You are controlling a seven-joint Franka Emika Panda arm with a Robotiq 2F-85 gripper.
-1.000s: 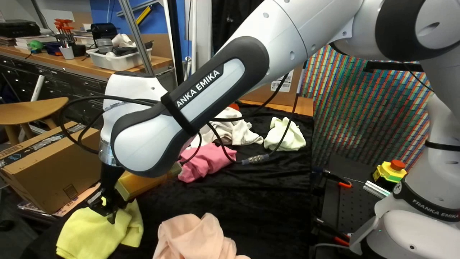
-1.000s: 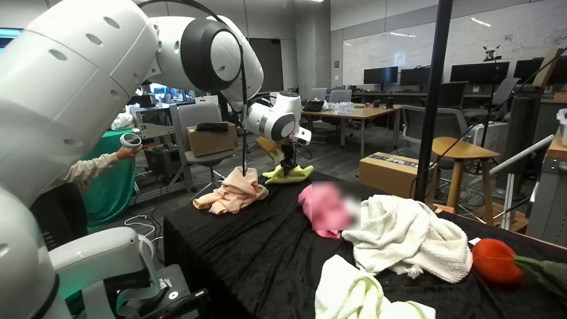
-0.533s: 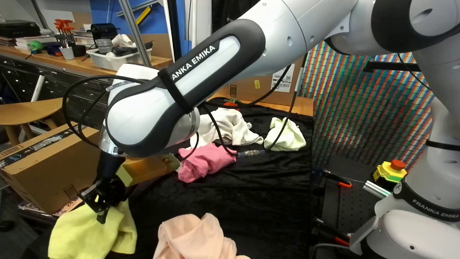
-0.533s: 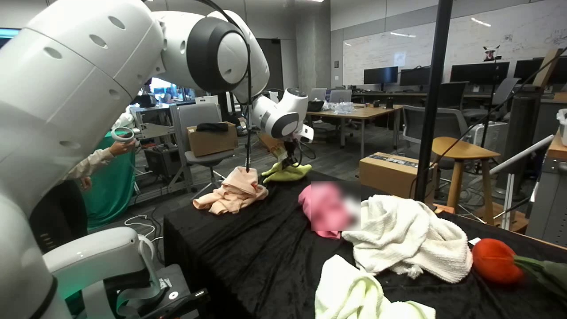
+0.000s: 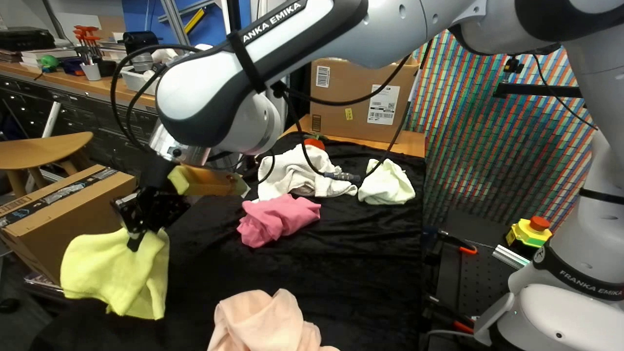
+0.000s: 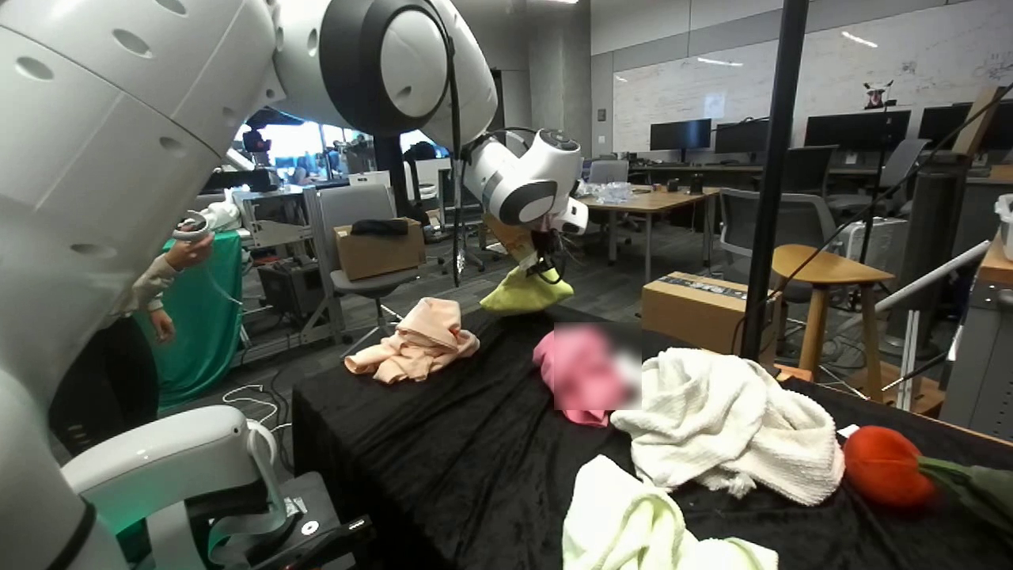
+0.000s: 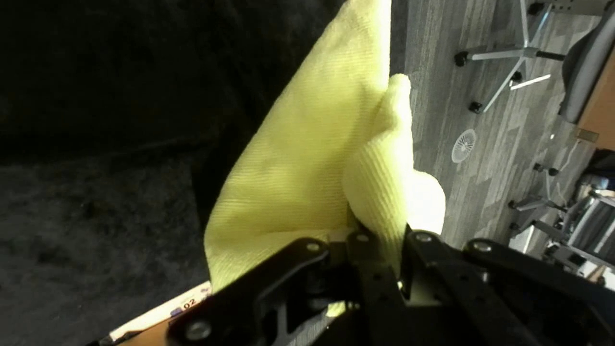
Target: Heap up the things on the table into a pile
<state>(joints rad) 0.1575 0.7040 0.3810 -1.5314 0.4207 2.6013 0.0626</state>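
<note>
1. Here, in the wrist view, the gripper [image 7: 388, 242] has its two fingers pressed together on a fold of the yellow cloth [image 7: 307, 158], the fabric pinched between the tips.

2. In both exterior views the yellow cloth droops beneath the gripper, by one end of the black-covered table [image 5: 351, 273]. I cannot tell whether its lowest corner touches the surface.

3. The peach cloth [image 5: 263, 321] lies crumpled on that same end, near the yellow one but apart from it; the lower border of this exterior view cuts it off.

4. Farther along sits the pink cloth [image 5: 278, 219], bunched into a loose lump, well apart from the peach one. In an exterior view a blurred patch hides a good part of the pink cloth [image 6: 546, 360].

5. Just past it is the white cloth [image 6: 720, 427], spread in deep, rumpled folds. Whether pink and white touch, I cannot tell.

6. Just beside the white one the pale green cloth [image 5: 387, 183] is heaped, its folds standing up a little.

7. Next to the white cloth's far edge lies a red flower-like object [image 6: 886, 467] with a green stem [image 6: 946, 469].

8. Beyond these, in an exterior view, a labelled box [image 5: 356, 92] stands at the far end of the black-covered table.

9. Farther off, in an exterior view, come a wooden stool [image 6: 831, 261], dark monitors [image 6: 681, 134] and a whiteboard [image 6: 791, 75].
</note>
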